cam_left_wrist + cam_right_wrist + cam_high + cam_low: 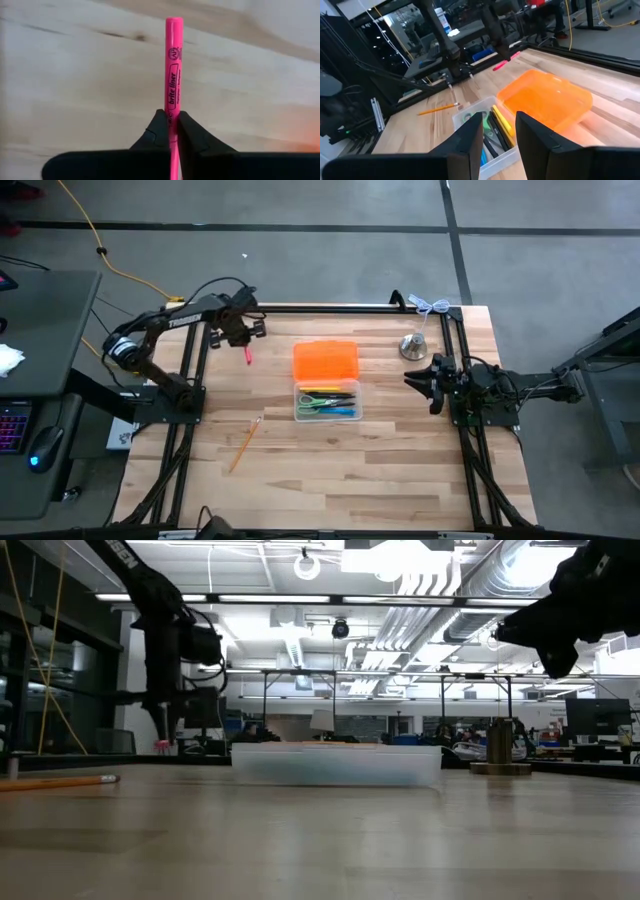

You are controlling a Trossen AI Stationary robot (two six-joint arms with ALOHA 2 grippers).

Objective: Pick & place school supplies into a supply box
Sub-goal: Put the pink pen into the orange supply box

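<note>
The supply box (326, 383) lies open mid-table, its orange lid (325, 361) on the far side. Its clear tray (485, 131) holds green-handled scissors and several pens. A pink highlighter (173, 70) hangs from my left gripper (240, 335), which is shut on it at the far left, left of the box. A wooden-yellow pencil (245, 443) lies flat on the table nearer the front. My right gripper (495, 132) waits open at the right side, pointing toward the box with nothing between its fingers. My left gripper pinches the highlighter's barrel (171, 107) between its two fingers, by the printed label around mid-length. The fingers come from above, pointing down. The highlighter (506, 61) is lifted clear of the table and is held nearly level.
A silver bell-shaped metal object (415, 345) stands right of the box, just beyond my right gripper. Black frame rails run along the table's left, right and far edges. Bare wood lies between the box and the front edge.
</note>
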